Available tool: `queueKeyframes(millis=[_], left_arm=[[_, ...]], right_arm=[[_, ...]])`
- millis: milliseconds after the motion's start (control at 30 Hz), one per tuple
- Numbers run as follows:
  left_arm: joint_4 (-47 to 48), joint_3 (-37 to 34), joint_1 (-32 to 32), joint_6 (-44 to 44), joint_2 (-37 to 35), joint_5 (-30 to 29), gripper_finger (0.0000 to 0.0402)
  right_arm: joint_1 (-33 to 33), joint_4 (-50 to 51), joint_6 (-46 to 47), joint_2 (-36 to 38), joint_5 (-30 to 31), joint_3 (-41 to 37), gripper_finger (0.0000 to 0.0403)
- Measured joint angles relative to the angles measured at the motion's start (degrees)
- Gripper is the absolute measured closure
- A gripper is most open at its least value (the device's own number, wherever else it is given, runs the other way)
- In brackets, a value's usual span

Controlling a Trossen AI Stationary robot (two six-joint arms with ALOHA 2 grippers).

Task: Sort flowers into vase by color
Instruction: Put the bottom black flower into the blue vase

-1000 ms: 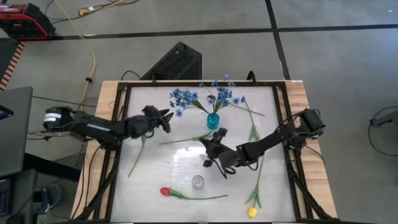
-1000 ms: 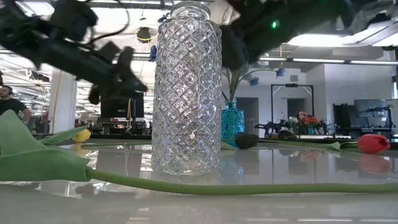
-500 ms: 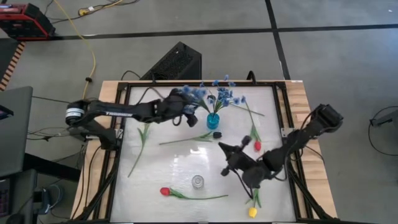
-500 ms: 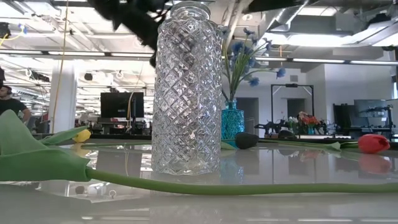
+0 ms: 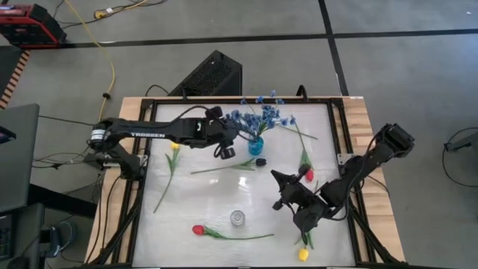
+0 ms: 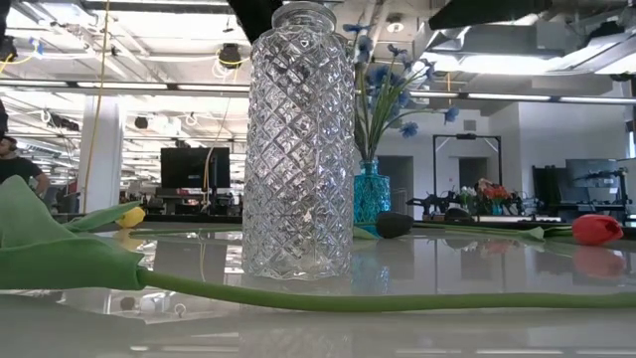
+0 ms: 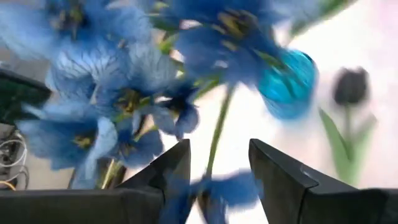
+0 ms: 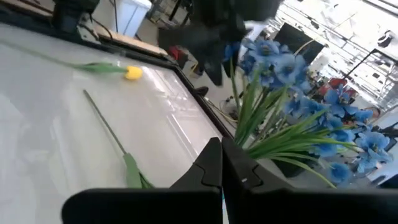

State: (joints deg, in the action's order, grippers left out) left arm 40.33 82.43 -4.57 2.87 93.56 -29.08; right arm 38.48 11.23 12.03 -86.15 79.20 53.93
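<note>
Blue flower sprays stand in a small blue vase. My left gripper hangs open just left of it; in its wrist view the fingers stand either side of a green stem and a blue blossom, and I cannot tell whether they touch. My right gripper is shut on nothing, raised right of centre. A clear cut-glass vase stands near the front. A dark bud, two red tulips and two yellow tulips lie flat on the white tabletop.
A black frame borders the white tabletop. In the low view the glass vase fills the middle, with a long green stem lying in front of it and the blue vase behind. Bare tabletop lies between the dark bud's stem and the glass vase.
My left gripper has risen and gone toward the table's right and far side, up to the blue sprays by the blue vase, rolling as it went; it stays open. My right gripper, still shut, has drawn back from the dark bud toward the table's right and near edges.
</note>
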Motion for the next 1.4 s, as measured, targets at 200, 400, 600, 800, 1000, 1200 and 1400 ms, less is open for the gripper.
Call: queueKeyframes(millis=[200, 400, 600, 800, 1000, 1200, 1400], left_arm=[[20.07, 6.54, 3.43, -2.17, -1.25, 4.05, 0.0249], [29.28, 6.38, 7.32, -16.53, -3.63, 4.85, 0.0249], [26.15, -2.81, 13.67, -22.31, -5.04, 2.19, 0.0249], [-1.88, -20.83, 16.94, -16.30, -6.62, 3.84, 0.0249], [-26.70, -32.32, 11.79, -8.59, -4.88, 9.96, 0.0249], [-31.62, -35.56, 5.00, -8.69, -4.42, 14.00, 0.0249], [-35.10, -38.05, 1.87, -8.04, -4.42, 20.27, 0.0249]], right_arm=[[-1.36, 3.47, 0.64, 0.06, -7.72, -0.02, 0.0379], [-5.24, 9.50, 1.92, 0.67, -34.16, -0.02, 0.0375], [-8.25, 12.38, 2.11, 0.70, -51.11, -0.02, 0.0372], [-8.56, 13.77, 0.36, 0.70, -56.66, -0.04, 0.0370], [-8.53, 13.58, 0.18, 0.70, -57.42, -0.04, 0.0370], [-8.53, 13.90, 2.82, 0.70, -57.27, -0.04, 0.0370], [-8.54, 14.07, 2.52, 0.70, -56.75, -0.04, 0.0369]])
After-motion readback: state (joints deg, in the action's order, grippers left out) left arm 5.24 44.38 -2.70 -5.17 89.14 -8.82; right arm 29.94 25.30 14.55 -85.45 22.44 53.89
